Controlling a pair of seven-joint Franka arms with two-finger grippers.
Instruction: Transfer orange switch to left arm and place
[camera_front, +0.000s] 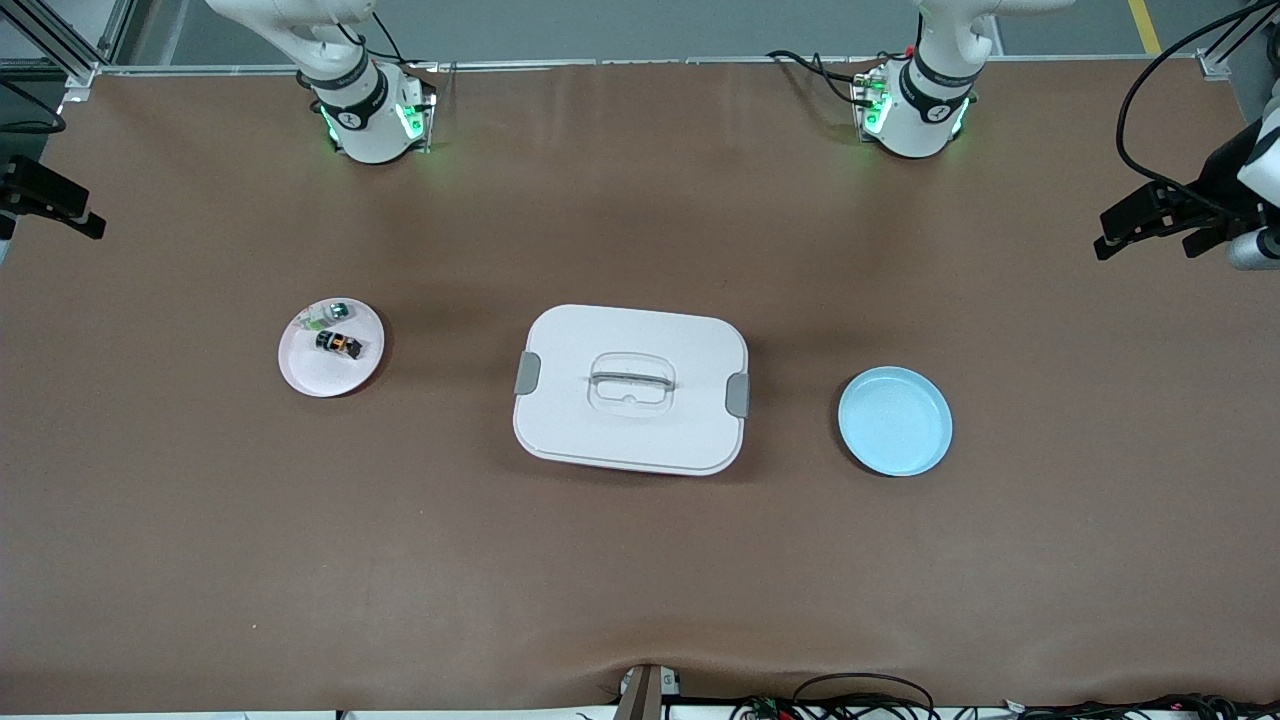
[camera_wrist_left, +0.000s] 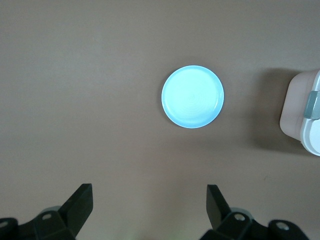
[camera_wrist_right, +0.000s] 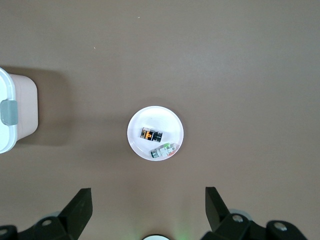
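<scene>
The orange switch, a tiny black part with an orange face, lies on a pink plate toward the right arm's end of the table. It also shows in the right wrist view, on the same plate. The white lidded box sits mid-table between the two plates; its edge shows in both wrist views. My right gripper is open and empty, high over the table beside the pink plate. My left gripper is open and empty, high over the table near a blue plate. Both grippers show in the front view.
A pale whitish-green small part lies on the pink plate beside the switch, also in the right wrist view. The blue plate toward the left arm's end holds nothing. My black grippers hang at both table ends.
</scene>
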